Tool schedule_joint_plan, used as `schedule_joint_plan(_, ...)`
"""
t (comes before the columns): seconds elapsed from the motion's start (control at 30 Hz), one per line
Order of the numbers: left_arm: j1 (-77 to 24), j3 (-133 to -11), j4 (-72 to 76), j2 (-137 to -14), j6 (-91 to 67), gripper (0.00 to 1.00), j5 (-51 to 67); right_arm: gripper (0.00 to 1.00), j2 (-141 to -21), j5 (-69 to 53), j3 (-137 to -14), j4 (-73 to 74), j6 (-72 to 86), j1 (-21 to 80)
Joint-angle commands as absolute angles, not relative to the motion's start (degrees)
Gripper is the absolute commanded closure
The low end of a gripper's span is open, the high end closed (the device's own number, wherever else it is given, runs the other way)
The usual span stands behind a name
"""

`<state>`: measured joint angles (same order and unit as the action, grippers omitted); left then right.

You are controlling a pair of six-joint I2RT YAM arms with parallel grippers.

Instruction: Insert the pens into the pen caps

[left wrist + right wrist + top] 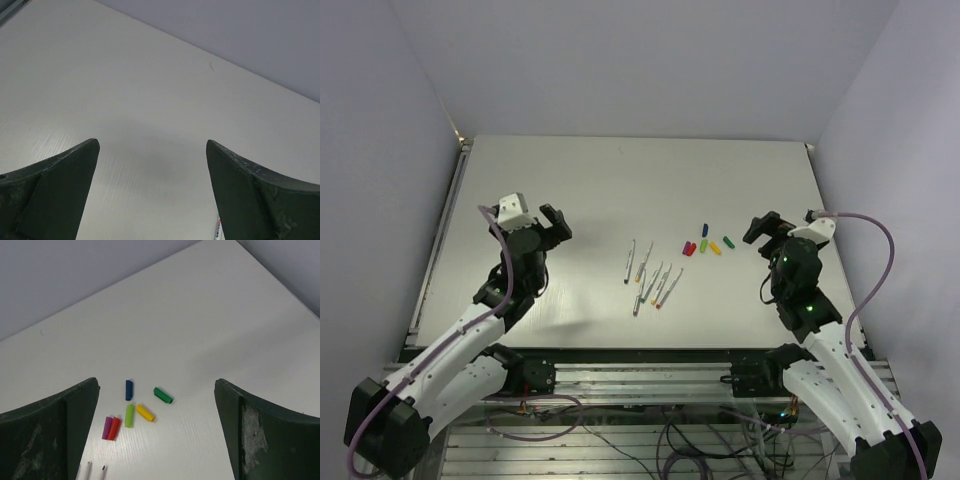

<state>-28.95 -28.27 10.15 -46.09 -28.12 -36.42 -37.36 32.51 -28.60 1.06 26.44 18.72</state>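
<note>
Several thin silver pens (pixel 630 263) lie loosely side by side in the middle of the white table (pixel 620 180). Several small caps lie just to their right: blue (pixel 129 389), dark green (pixel 163 395), yellow (pixel 145 412), light green (pixel 129 415), red (pixel 114 428) and purple (pixel 107 427). In the top view they cluster around the light green cap (pixel 703 246). My left gripper (pixel 555 225) is open and empty, left of the pens. My right gripper (pixel 760 228) is open and empty, right of the caps. Two pen ends (pixel 88 470) show at the bottom of the right wrist view.
The left wrist view shows bare table between my open fingers (pixel 65 175) and a sliver of one pen (pixel 218 227) by the right finger. Grey walls close the table at the back and sides. Metal rails and cables (pixel 650 385) run along the near edge.
</note>
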Motion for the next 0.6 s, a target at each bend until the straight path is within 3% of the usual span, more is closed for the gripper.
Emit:
schedule_joint_plan(0.0,-28.5,-33.0,8.2,-49.9,-28.2,0.01,-36.7,0.00,-36.7,29.4,-29.3,-3.7,23.8,18.7)
schedule_joint_plan(0.07,-28.5,-34.2,7.7,-51.7,-28.9,0.03,-35.5,0.00,-35.7,29.0,-28.6,-5.7,23.5,18.7)
schedule_joint_plan(0.13,-28.5,-34.1,9.2,-52.5,-28.4,0.14,-32.9,0.00,-34.7,29.1,-28.6,-6.3,24.0,18.7)
schedule_joint_plan(0.2,-28.5,-33.5,11.5,-53.1,-27.0,0.17,-29.7,0.00,-33.8,31.2,-29.3,-4.7,27.5,18.7)
schedule_joint_plan(0.37,-28.5,-33.6,16.2,-55.8,-22.6,0.07,-19.0,0.00,-32.1,32.0,-29.2,-2.5,27.2,18.8)
schedule_joint_plan(0.47,-28.5,-34.3,18.7,-58.8,-21.8,0.06,-13.3,0.01,-32.3,32.5,-28.0,-2.8,26.4,18.8)
schedule_joint_plan(0.57,-29.0,-35.3,18.4,-62.1,-23.0,0.05,-11.2,0.07,-33.0,34.2,-28.4,-1.5,27.1,18.7)
